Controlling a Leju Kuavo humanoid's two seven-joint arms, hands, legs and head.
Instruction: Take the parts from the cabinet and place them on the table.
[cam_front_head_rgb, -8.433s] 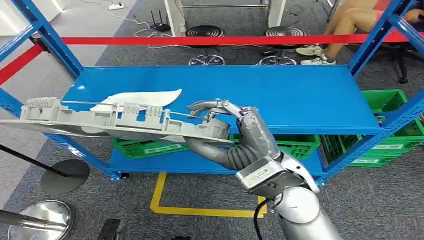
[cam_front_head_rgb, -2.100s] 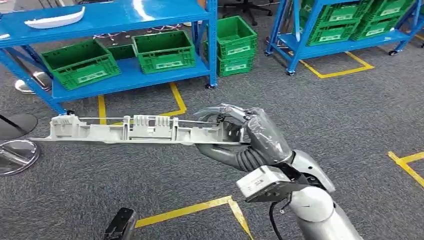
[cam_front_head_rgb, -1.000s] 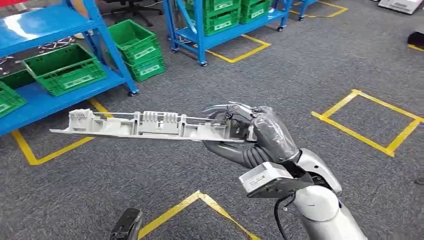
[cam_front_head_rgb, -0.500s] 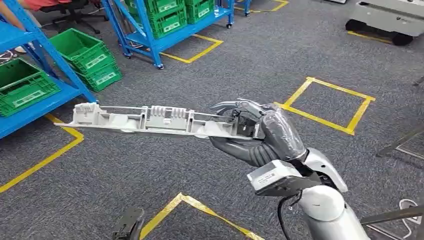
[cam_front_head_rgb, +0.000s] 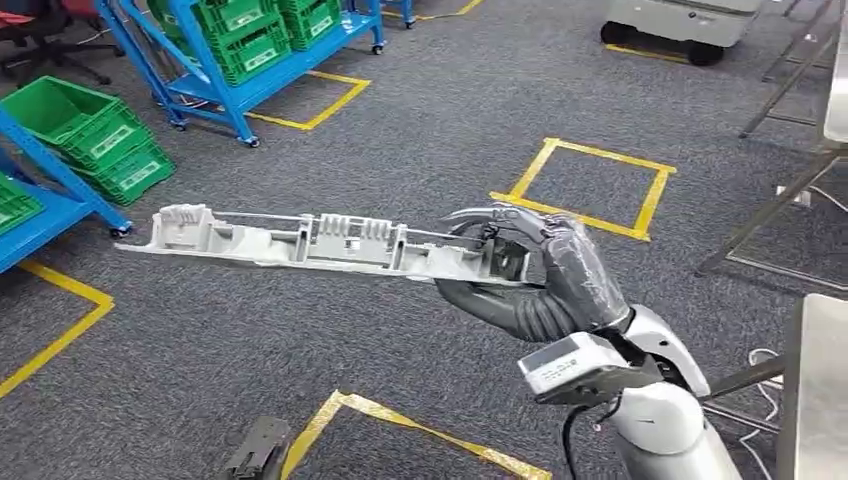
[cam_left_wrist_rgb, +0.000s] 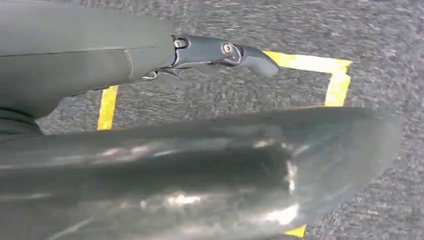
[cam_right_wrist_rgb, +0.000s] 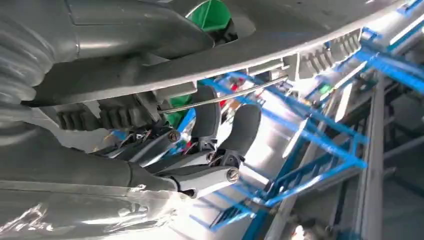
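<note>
A long grey plastic part (cam_front_head_rgb: 300, 240) with ribs and a thin metal rod is held level above the carpet, its free end pointing to my left. My right hand (cam_front_head_rgb: 540, 280) grips its right end, fingers curled over the top and thumb beneath. The right wrist view shows the same part (cam_right_wrist_rgb: 280, 45) close up, with the dark fingers (cam_right_wrist_rgb: 202, 117) reaching past its rod. My left hand (cam_front_head_rgb: 255, 455) hangs low at the bottom edge; in the left wrist view a finger (cam_left_wrist_rgb: 225, 50) lies stretched out over the carpet with nothing in it.
Blue shelving (cam_front_head_rgb: 210, 85) with green crates (cam_front_head_rgb: 95, 125) stands at the upper left. Yellow tape squares (cam_front_head_rgb: 590, 190) mark the grey carpet. A metal table top (cam_front_head_rgb: 815, 390) comes in at the right edge, its legs (cam_front_head_rgb: 770, 210) behind it. A grey cart (cam_front_head_rgb: 690, 15) stands at the top.
The whole picture has shifted: the camera has turned right, away from the blue cabinet, and a metal table has come in at the right. My right hand still holds the grey part.
</note>
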